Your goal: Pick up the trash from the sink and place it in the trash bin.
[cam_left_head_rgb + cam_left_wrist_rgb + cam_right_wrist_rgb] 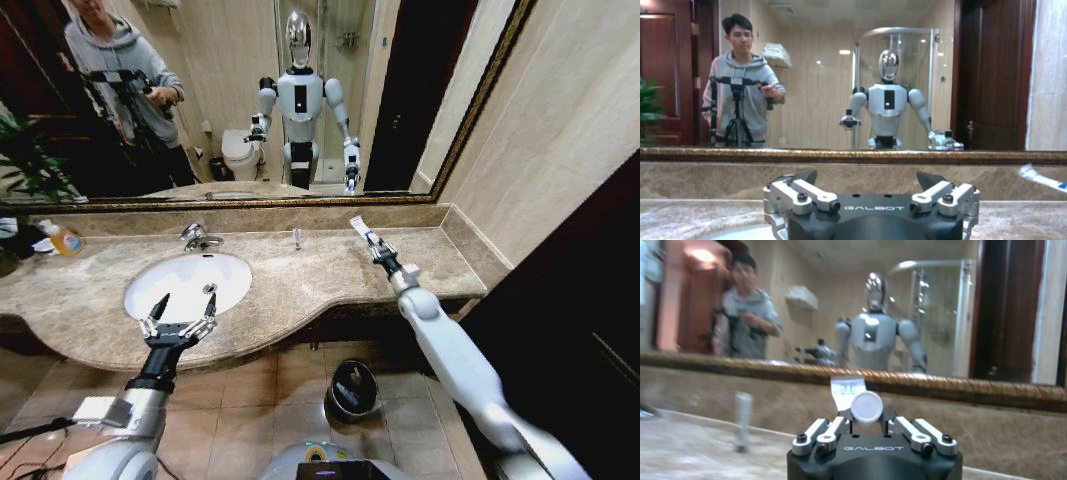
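left gripper (178, 325): nearest the head camera, hovering over the front edge of the counter just before the basin, its silver fingers (803, 192) spread wide with nothing between them.
right gripper (379, 247): out over the right part of the counter, well apart from the basin, fingers pressed together on a white tube with blue print and a round white cap (861, 402); in the head view the tube (362, 229) sticks up and back toward the mirror.
sink: white oval basin (170, 282) set in a beige-brown marble surround (320, 275), chrome tap (196, 237) at its back rim.
small upright clear vial (297, 239): stands on the counter near the back ledge, between tap and right gripper; probably the blurred upright shape in the right wrist view (743, 421).
trash bin: small round black bin with a glossy rim (352, 389) on the tiled floor below the counter.
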Robot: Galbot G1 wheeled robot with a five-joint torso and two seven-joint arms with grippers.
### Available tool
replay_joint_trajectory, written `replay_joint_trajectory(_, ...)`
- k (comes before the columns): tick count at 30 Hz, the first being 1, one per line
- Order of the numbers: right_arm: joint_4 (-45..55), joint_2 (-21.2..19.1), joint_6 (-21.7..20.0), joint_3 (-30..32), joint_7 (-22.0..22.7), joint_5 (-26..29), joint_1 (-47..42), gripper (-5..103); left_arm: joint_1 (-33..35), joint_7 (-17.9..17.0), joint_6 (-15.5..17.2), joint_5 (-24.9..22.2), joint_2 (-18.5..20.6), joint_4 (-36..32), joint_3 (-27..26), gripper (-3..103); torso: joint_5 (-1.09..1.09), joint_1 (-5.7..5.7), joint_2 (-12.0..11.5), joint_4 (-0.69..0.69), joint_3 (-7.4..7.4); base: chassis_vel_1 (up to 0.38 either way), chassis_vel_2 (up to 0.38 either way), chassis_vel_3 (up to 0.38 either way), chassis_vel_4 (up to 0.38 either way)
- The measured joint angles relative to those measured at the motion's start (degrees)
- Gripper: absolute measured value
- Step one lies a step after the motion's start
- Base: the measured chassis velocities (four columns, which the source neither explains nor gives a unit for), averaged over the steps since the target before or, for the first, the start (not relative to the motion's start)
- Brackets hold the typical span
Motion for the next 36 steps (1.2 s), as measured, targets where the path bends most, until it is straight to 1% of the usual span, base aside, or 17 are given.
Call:
replay_joint_trajectory(3,7.1,-1.1,2.5,4.1,-0.9,0.9,-9.5,25,0.0,0.0,0.0,0.0,0.0,0.0,0.0,100,-0.02,0.0,0.0,0.03,0.0,0.0,0.0,0.0,0.0)
replay_joint_trajectory(5,7.9,-1.1,3.0,5.0,-1.1,0.4,-11.5,25,0.0,0.0,0.0,0.0,0.0,0.0,0.0,100,0.0,0.0,0.0,0.04,0.0,0.0,0.0,0.0,0.0)
replay_joint_trajectory(7,11.6,-0.3,5.3,8.6,-2.6,-1.7,-20.3,25,0.0,0.0,0.0,0.0,0.0,0.0,0.0,100,0.0,0.0,0.0,0.01,0.0,0.0,0.0,0.0,0.0)
replay_joint_trajectory(10,13.1,0.4,6.5,9.5,-3.0,-2.4,-24.4,25,0.0,0.0,0.0,0.0,0.0,0.0,0.0,100,-0.01,-0.01,0.0,-0.01,0.0,0.0,0.0,0.0,0.0)
replay_joint_trajectory(12,14.0,1.4,9.1,9.2,-4.0,-3.9,-29.2,25,0.0,0.0,0.0,0.0,0.0,0.0,0.0,100,-0.03,-0.01,0.0,0.01,0.0,0.0,0.0,0.0,0.0)
replay_joint_trajectory(13,13.8,2.0,10.7,9.2,-4.4,-5.4,-31.6,25,0.0,0.0,0.0,0.0,0.0,0.0,0.0,100,-0.01,0.0,0.0,0.04,0.0,0.0,0.0,0.0,0.0)
replay_joint_trajectory(15,13.6,2.2,11.5,9.2,-4.4,-6.2,-32.9,25,0.0,0.0,0.0,0.0,0.0,0.0,0.0,100,-0.03,0.0,0.0,0.04,0.0,0.0,0.0,0.0,0.0)
replay_joint_trajectory(16,12.6,2.7,14.5,9.3,-4.5,-8.0,-37.0,25,0.0,0.0,0.0,0.0,0.0,0.0,0.0,100,-0.03,0.01,0.0,0.02,0.0,0.0,0.0,0.0,0.0)
replay_joint_trajectory(18,11.9,2.8,15.8,9.2,-4.5,-8.7,-38.7,25,0.0,0.0,0.0,0.0,0.0,0.0,0.0,100,-0.04,0.01,0.0,0.02,0.0,0.0,0.0,0.0,0.0)
replay_joint_trajectory(21,8.4,3.3,19.9,9.2,-3.7,-12.0,-43.9,25,0.0,0.0,0.0,0.0,0.0,0.0,0.0,100,-0.02,0.0,0.0,0.0,0.0,0.0,0.0,0.0,0.0)
replay_joint_trajectory(24,5.7,3.4,21.3,8.9,-3.0,-13.2,-45.2,25,0.0,0.0,0.0,0.0,0.0,0.0,0.0,100,-0.04,0.0,0.0,0.0,0.0,0.0,0.0,0.0,0.0)
replay_joint_trajectory(26,1.2,3.7,22.8,7.9,-2.6,-15.3,-44.6,25,0.0,0.0,0.0,0.0,0.0,0.0,0.0,100,-0.03,0.0,0.0,0.01,0.01,0.0,0.0,0.0,0.0)
replay_joint_trajectory(29,-3.2,4.1,22.6,6.5,-2.7,-16.6,-42.6,25,0.0,0.0,0.0,0.0,0.0,0.0,0.0,100,-0.02,0.01,0.0,0.01,0.01,0.0,0.0,0.0,0.0)
replay_joint_trajectory(31,-8.9,5.1,19.0,4.0,-3.5,-17.2,-38.4,25,0.0,0.0,0.0,0.0,0.0,0.0,0.0,100,-0.03,0.01,0.0,0.01,0.01,0.0,0.0,0.0,0.0)
replay_joint_trajectory(32,-8.9,5.1,19.0,4.0,-3.5,-17.2,-38.4,25,0.0,0.0,0.0,0.0,0.0,0.0,0.0,100,-0.03,0.01,0.0,0.01,0.01,0.0,0.0,0.0,0.0)
replay_joint_trajectory(35,-17.4,7.5,14.5,1.9,-6.9,-18.7,-31.6,25,0.0,0.0,0.0,0.0,0.0,0.0,0.0,100,-0.01,0.01,0.0,0.04,0.01,0.0,0.0,0.0,0.0)
replay_joint_trajectory(36,-17.4,7.5,14.5,1.9,-6.9,-18.7,-31.6,25,0.0,0.0,0.0,0.0,0.0,0.0,0.0,100,-0.01,0.01,0.0,0.04,0.01,0.0,0.0,0.0,0.0)
